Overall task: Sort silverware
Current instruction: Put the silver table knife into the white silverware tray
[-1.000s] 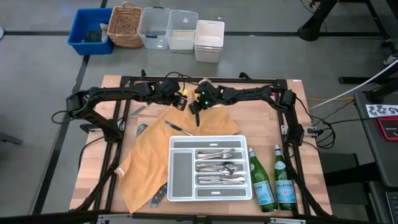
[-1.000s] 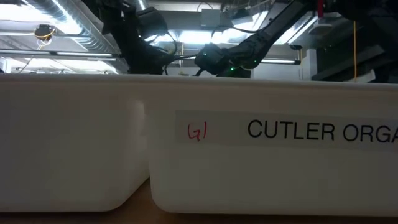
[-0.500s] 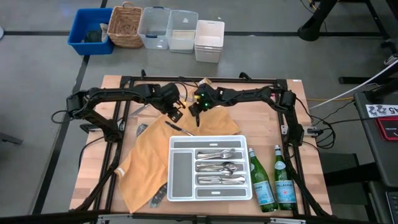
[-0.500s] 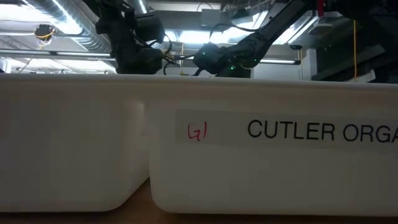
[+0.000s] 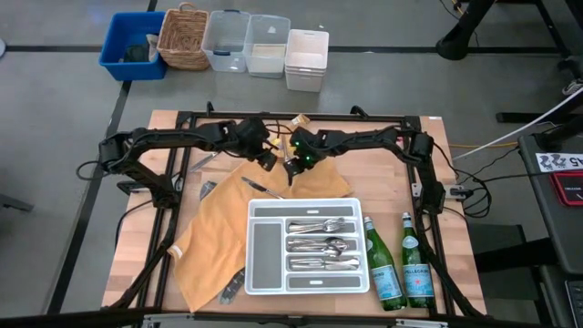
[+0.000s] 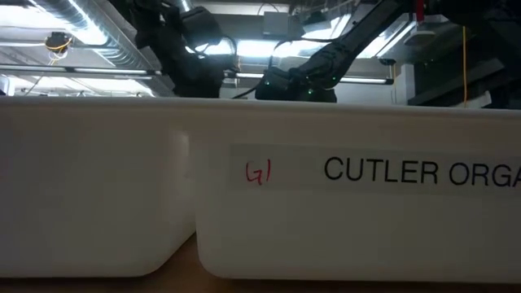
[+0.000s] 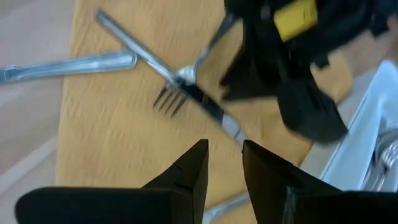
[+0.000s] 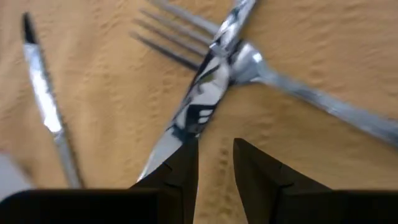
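Note:
On the orange cloth a silver knife lies crossed over a fork, with a second knife beside them. My right gripper hovers close over the crossed knife's blade tip, its fingers a narrow gap apart with nothing between. My left gripper stands higher, facing the same fork and knife, also slightly open and holding nothing. In the high view both grippers meet at the cloth's far edge. Sorted silverware lies in the white tray. My right gripper stands right at the crossed knife's blade tip, coming from above and slanting down. Whether a finger touches the blade I cannot tell; nothing sits between the fingers.
Loose pieces lie at the cloth's left, on the wood and at the near corner. Two green bottles stand right of the tray. In the low view the tray's wall hides the tabletop.
My right gripper has tipped more steeply down and sunk a little toward the cloth. My left wrist has turned above the cloth's far edge. Neither gripper's gap has changed, and no piece of silverware has moved.

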Tool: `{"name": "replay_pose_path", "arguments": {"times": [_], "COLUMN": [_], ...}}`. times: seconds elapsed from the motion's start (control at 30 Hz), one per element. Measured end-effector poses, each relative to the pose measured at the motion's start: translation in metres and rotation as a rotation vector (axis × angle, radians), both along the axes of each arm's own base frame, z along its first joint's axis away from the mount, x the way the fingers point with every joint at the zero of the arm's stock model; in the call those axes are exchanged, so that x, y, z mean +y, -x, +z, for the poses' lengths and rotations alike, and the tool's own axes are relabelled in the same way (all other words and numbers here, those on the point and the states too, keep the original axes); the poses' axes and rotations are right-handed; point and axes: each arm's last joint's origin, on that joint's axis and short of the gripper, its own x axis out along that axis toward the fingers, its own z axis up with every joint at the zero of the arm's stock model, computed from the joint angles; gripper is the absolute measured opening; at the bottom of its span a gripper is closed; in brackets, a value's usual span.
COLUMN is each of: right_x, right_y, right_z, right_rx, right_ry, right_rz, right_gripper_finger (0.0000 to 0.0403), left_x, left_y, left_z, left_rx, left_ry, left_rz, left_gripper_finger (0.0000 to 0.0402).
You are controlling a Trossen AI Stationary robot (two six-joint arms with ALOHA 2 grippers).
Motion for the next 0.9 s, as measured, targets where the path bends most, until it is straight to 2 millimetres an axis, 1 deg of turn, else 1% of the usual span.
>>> {"name": "replay_pose_path", "arguments": {"times": [0.1, 0.23, 0.33, 0.43, 0.6, 0.67, 0.8, 0.9], "right_x": [-0.003, -0.008, -0.014, -0.022, -0.034, -0.038, -0.043, -0.046], "right_y": [0.003, 0.011, 0.023, 0.037, 0.056, 0.061, 0.068, 0.070], "right_z": [0.004, 0.019, 0.036, 0.057, 0.086, 0.094, 0.101, 0.103], "right_rx": [-0.024, -0.033, -0.012, 0.001, -0.010, -0.027, -0.039, -0.044], "right_ry": [-0.064, -0.107, -0.065, -0.005, 0.074, 0.098, 0.129, 0.125], "right_rz": [0.024, 0.035, 0.015, -0.015, -0.094, -0.107, -0.094, -0.092], "right_gripper_finger": [0.0101, 0.0101, 0.0101, 0.0101, 0.0101, 0.0101, 0.0101, 0.0101], "left_x": [0.005, 0.012, 0.017, 0.024, 0.042, 0.050, 0.062, 0.067], "left_y": [-0.008, -0.017, -0.024, -0.031, -0.040, -0.041, -0.041, -0.039], "left_z": [-0.003, -0.017, -0.029, -0.041, -0.062, -0.070, -0.085, -0.094], "left_rx": [-0.050, -0.053, -0.054, -0.074, -0.121, -0.137, -0.135, -0.127], "left_ry": [0.007, 0.012, 0.020, 0.049, 0.095, 0.117, 0.161, 0.207], "left_rz": [0.038, 0.053, 0.067, 0.121, 0.228, 0.277, 0.356, 0.402], "left_gripper_finger": [0.0088, 0.0088, 0.0088, 0.0088, 0.0088, 0.0088, 0.0088, 0.0088]}}
